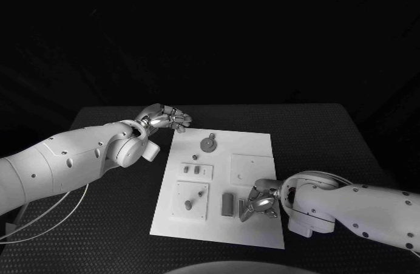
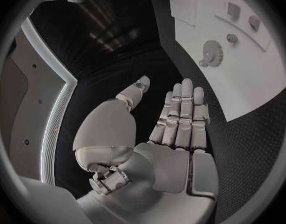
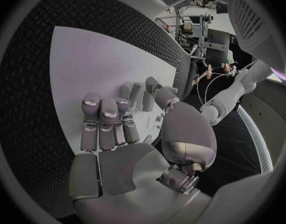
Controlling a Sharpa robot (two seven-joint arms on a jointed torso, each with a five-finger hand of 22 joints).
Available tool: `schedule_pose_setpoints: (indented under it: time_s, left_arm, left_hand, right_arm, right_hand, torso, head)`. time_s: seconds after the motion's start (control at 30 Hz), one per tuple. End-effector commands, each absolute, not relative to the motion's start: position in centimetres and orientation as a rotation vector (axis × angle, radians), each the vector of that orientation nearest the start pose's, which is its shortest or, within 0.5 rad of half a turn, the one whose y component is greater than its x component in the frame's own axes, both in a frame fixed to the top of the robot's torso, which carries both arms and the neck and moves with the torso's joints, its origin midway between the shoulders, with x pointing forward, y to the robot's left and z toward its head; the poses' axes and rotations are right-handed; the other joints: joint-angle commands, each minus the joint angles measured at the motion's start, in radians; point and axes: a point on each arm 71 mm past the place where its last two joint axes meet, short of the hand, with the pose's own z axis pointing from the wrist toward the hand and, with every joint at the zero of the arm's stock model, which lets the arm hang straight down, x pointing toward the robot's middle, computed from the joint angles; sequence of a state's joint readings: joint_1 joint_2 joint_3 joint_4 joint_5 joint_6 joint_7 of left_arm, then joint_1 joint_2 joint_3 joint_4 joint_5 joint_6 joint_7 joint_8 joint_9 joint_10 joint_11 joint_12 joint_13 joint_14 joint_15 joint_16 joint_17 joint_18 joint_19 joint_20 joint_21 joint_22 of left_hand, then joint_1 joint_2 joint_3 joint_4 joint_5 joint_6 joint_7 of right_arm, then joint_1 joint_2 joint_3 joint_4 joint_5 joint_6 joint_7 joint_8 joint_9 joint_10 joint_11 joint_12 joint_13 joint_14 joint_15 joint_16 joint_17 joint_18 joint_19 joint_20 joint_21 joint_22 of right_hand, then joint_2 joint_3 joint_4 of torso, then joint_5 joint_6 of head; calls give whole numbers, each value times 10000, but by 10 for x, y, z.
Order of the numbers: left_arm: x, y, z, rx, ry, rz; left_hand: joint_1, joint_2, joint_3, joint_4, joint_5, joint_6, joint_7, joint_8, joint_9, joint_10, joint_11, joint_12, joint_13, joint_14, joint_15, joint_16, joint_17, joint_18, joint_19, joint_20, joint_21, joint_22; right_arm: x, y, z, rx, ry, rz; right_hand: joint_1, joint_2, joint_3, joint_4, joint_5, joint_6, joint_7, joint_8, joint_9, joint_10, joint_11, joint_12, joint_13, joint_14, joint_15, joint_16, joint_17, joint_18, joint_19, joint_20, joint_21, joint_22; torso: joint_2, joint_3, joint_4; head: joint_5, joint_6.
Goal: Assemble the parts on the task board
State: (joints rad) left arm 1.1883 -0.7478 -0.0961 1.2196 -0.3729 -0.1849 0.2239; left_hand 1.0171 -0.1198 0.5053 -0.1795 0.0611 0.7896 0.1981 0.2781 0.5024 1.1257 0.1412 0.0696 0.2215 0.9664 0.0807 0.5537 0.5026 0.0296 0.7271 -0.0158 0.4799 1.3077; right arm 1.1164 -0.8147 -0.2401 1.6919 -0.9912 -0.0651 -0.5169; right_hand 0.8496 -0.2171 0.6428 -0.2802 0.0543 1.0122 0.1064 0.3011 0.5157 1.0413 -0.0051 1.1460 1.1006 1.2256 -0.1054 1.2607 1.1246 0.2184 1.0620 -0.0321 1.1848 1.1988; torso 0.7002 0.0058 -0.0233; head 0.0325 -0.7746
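One task board [image 1: 254,141], two hands (both empty)

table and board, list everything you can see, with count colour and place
table: 1, black, under everything
task board: 1, white plate, middle of the table
gear-shaped part: 1, grey, far end of the board
raised white plates on the board: 3, one at the near left, a small one above it, a square one to the right
bar-shaped parts: 2, grey, near end of the board, next to the right hand
cables: thin, pale, under the left arm
left hand: 1, silver, at the board's far left corner, holds nothing
right hand: 1, silver, over the board's near right part, holds nothing
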Motion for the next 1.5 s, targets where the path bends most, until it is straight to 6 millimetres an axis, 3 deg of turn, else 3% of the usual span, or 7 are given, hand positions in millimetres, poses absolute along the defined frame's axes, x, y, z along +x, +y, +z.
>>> schedule_pose_setpoints:
  time_s: [0.03,0.4,0.53,0.7,0.93,1.33,1.5]
  left_arm:
    - [526,243,-228,-8205,17183,-12170]
    - [526,242,-228,-8203,17191,-12178]
    - [526,242,-228,-8205,17190,-12174]
    - [526,242,-228,-8204,17189,-12174]
    - [526,243,-228,-8209,17187,-12164]
    - [526,243,-228,-8207,17181,-12165]
    - [526,243,-228,-8202,17168,-12168]
  left_hand:
    - [-18,43,-17,54,-34,-79,-3,37,-15,-63,19,44,-9,5,60,-34,16,144,80,24,-68,189]
    - [-20,44,-19,58,-35,-80,-3,39,-16,-63,20,45,-10,6,60,-40,24,144,82,24,-71,190]
    - [-20,46,-20,60,-35,-81,-3,41,-16,-63,20,45,-11,7,60,-42,27,144,82,24,-72,190]
    - [-20,44,-21,61,-35,-81,-3,42,-17,-63,20,45,-11,8,60,-44,30,144,82,24,-73,190]
    - [-20,46,-22,63,-35,-82,-3,43,-17,-63,20,46,-12,8,60,-48,35,144,83,24,-75,191]
    - [-20,45,-24,66,-35,-84,-3,45,-18,-64,20,46,-13,9,60,-55,44,145,85,24,-79,192]
    - [-20,46,-25,67,-35,-84,-3,46,-19,-65,20,46,-14,10,60,-57,47,145,85,25,-80,192]
  right_arm:
    - [380,-164,-309,1619,25049,5287]
    - [385,-163,-309,1611,24734,4955]
    - [386,-163,-309,1465,24640,4872]
    - [386,-161,-310,1167,24545,4802]
    - [386,-161,-311,1116,24451,4811]
    - [387,-165,-311,1324,24435,4784]
    - [387,-172,-312,1582,24567,4773]
  right_hand:
    - [127,13,-81,-1,-43,-32,-24,74,18,-78,0,-42,11,-28,-33,-50,18,434,-74,-24,58,-16]
    - [111,404,-192,133,-57,121,-90,182,89,2,-62,-44,1,7,-83,-37,23,434,-34,-29,75,-59]
    - [368,833,-83,-24,-58,167,-122,220,119,48,-94,-51,-6,29,-110,-31,24,434,-30,-56,91,-69]
    - [766,973,88,-121,-56,209,-148,252,143,77,-120,-62,-11,40,-127,-34,24,434,-49,-79,103,-72]
    - [1314,819,230,-116,-52,224,-150,270,165,102,-120,-84,-10,51,-130,-47,23,434,-79,-72,137,-71]
    - [1095,761,133,-22,-31,255,-139,263,155,139,-107,-109,-15,85,-114,-67,14,434,-53,-5,145,-103]
    - [923,625,131,25,-4,266,-136,242,132,152,-104,-132,-19,100,-109,-90,6,434,-41,25,139,-131]
  torso:
    - [2,3,1]
    - [3,8,4]
    - [4,4,-3]
    - [1,7,-1]
    - [1,5,-2]
    - [-2,2,-1]
    - [-5,-1,-1]
  head:
    - [7,-5]
    - [15,-22]
    - [19,-36]
    - [26,-46]
    - [25,-62]
    - [11,-49]
    - [-5,-15]
